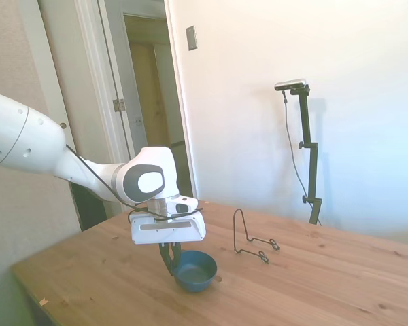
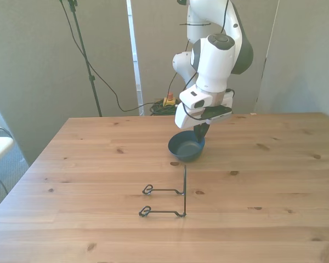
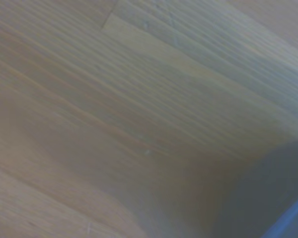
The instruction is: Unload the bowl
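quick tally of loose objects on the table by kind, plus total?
Blue bowl: 1, at the gripper
Black wire stand: 1, empty, apart from the bowl
Total: 2

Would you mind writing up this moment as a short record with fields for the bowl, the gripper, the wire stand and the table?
bowl: small dark-blue bowl, on the table, apart from the stand, nothing visible inside it
gripper: gripper low at the bowl's rim, fingers reaching down at its edge; whether they are closed on the rim cannot be told
wire stand: thin black wire stand, empty, standing nearer the camera in the front view than the bowl
table: wooden table
wrist view: blurred wood grain, a blue edge in one corner
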You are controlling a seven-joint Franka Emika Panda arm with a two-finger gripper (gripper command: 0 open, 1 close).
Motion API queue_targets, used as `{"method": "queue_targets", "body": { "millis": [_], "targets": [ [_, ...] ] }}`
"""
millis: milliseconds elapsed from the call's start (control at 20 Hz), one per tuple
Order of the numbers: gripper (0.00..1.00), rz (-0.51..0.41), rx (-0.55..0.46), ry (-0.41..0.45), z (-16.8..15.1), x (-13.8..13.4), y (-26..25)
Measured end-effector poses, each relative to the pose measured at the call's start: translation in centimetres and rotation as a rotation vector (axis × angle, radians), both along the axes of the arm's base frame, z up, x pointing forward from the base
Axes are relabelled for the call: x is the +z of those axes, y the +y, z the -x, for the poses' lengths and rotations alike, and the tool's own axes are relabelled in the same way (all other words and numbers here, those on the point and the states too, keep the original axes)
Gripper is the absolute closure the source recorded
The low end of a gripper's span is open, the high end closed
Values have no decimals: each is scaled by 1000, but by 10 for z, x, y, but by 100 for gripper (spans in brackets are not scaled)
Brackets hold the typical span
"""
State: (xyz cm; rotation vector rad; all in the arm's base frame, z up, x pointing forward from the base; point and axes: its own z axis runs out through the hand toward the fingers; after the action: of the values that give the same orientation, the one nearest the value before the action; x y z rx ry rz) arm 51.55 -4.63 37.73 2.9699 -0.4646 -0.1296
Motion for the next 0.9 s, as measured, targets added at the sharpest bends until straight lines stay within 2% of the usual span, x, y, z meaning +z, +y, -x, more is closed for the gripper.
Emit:
{"method": "queue_targets", "body": {
  "millis": [300,700,900],
  "targets": [
    [0,-1,-30,-28,-11,7,-4],
    [0,-54,-87,-94,-7,42,-15],
    [0,-67,-211,-200,-1,74,-33]
  ]
}}
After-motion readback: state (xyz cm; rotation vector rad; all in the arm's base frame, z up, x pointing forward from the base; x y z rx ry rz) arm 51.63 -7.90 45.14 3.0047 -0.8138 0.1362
